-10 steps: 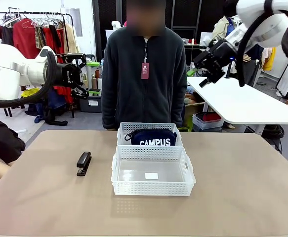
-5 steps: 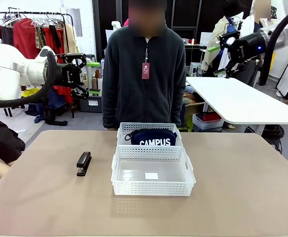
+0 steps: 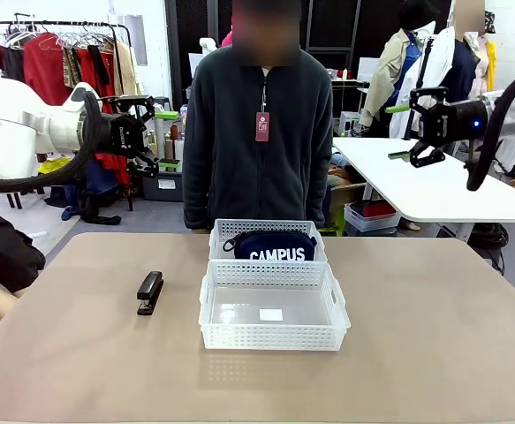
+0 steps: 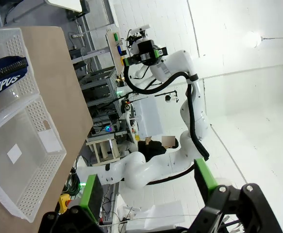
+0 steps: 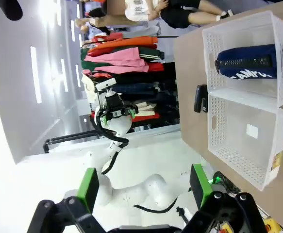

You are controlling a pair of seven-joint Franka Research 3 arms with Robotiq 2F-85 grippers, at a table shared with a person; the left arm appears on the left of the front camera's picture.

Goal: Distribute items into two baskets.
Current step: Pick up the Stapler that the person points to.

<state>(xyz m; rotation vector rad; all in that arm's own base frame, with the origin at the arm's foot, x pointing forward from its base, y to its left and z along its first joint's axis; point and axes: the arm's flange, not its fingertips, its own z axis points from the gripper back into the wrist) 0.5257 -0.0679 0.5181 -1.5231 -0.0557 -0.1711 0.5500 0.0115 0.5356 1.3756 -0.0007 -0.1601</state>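
I see left gripper [image 3: 155, 134], right gripper [image 3: 402, 132] both released, aloft. Pouch [image 3: 270, 246] in far basket [image 3: 226, 229]; stapler [image 3: 149, 292] on table [image 3: 434, 336], toward left edge.

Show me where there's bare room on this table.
The table is bare right of and in front of the near basket, itself empty. Crowded: the gap beside the stapler; the pouch fills the far basket.

Here we are in what looks like a robotics lab sharing space with clothing storage: a rack of hanging garments [image 3: 49, 57] back left, a white worktable [image 3: 434, 190] with a storage crate [image 3: 363, 221] beneath, and white robot arms [image 3: 10, 132] flanking a tan table [image 3: 434, 336].
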